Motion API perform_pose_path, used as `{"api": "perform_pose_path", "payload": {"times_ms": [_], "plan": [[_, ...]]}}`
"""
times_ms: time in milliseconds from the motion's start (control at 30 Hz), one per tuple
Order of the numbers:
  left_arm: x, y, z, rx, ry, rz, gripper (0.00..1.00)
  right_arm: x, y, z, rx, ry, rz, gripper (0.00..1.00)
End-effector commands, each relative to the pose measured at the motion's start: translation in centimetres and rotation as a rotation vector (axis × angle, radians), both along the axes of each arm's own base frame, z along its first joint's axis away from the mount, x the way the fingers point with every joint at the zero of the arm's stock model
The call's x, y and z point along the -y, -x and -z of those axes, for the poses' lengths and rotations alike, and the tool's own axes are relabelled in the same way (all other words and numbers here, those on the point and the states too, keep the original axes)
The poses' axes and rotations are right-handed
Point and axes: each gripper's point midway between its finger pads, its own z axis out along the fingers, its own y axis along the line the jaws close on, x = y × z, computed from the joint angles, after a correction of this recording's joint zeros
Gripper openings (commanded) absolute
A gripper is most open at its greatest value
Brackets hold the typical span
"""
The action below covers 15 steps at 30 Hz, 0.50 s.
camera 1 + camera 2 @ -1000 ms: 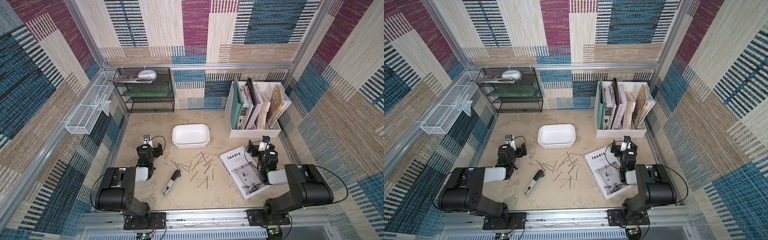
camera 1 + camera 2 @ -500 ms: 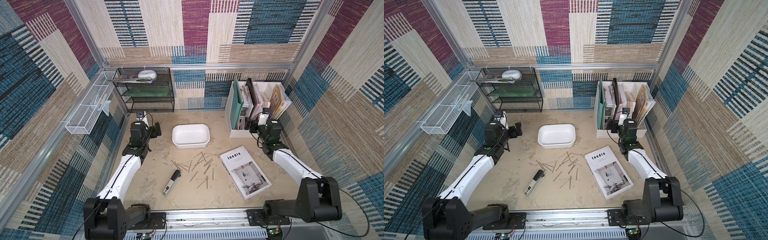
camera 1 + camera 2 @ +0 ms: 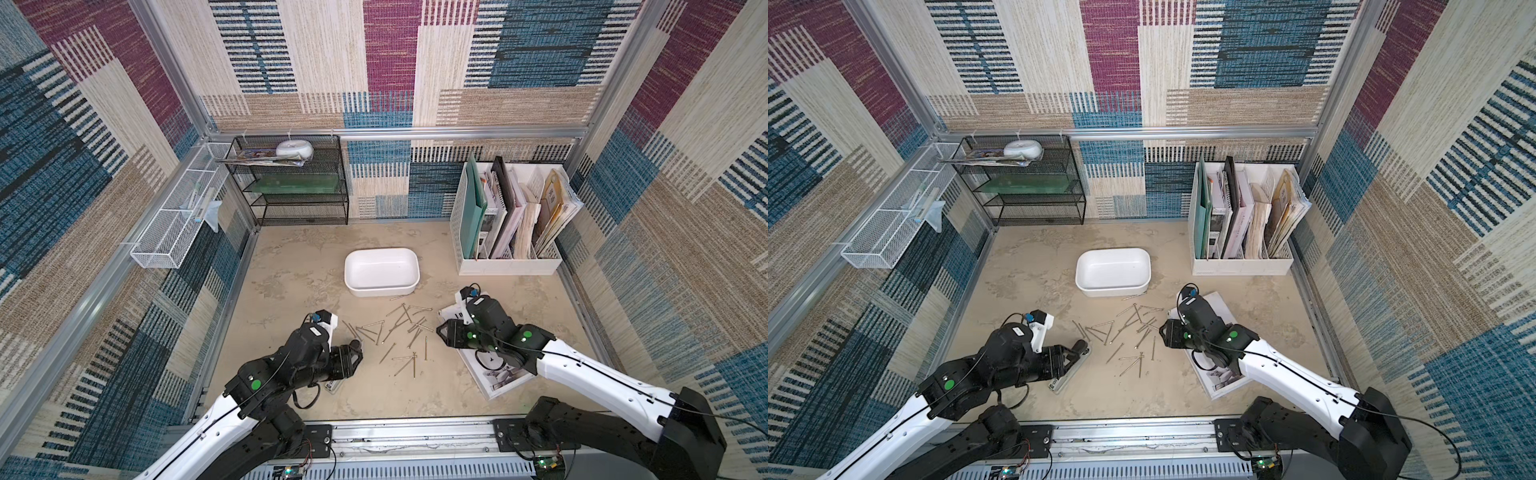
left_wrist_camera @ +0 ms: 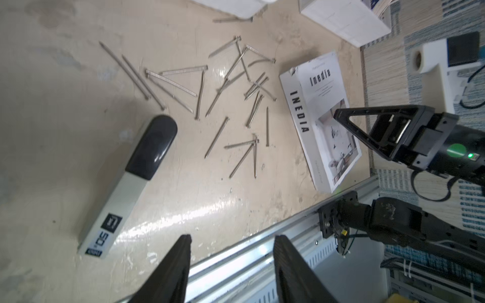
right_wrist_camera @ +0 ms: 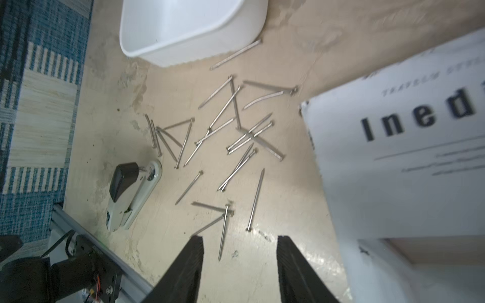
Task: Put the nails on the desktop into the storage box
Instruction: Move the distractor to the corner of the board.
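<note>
Nails (image 3: 404, 319) loose on the desktop (image 3: 291, 266), right by the storage box (image 3: 382, 287)

In both top views it's a thin brassy-grey scatter just in front of the white tub, between the arms. Left wrist: left gripper (image 4: 232, 237) partway spread, gripping nothing. Right wrist: right gripper (image 5: 240, 238) same deal, empty, nails below.

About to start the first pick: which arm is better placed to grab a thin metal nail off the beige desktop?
Probably right. The right gripper has open jaws framing the nearest thin brassy-grey nails; the left gripper hangs over the grey-and-black stapler, no nail between its jaws.
</note>
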Motion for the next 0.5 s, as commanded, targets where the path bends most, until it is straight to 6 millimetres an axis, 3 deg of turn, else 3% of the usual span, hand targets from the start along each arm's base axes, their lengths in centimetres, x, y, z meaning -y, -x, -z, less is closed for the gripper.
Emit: {"api": "perform_pose_path", "payload": {"times_ms": [0,67,200,467], "plan": [[0.1,1.1,2.1,-0.095,-0.050,-0.041,0.50,0.2,1.2,2.1,-0.110,0.047,0.072,0.49],[0.3,1.2,3.0,-0.101,-0.109,-0.030,0.50,-0.1,1.6,3.3,-0.136,0.056,0.085,0.50],[0.2,0.7,5.2,-0.122,-0.182,-0.056,0.51,1.5,1.3,5.6,-0.161,0.122,0.178,0.53],[0.8,-1.1,8.9,-0.159,-0.284,-0.082,0.51,3.5,-0.6,8.1,-0.175,0.230,0.294,0.56]]}}
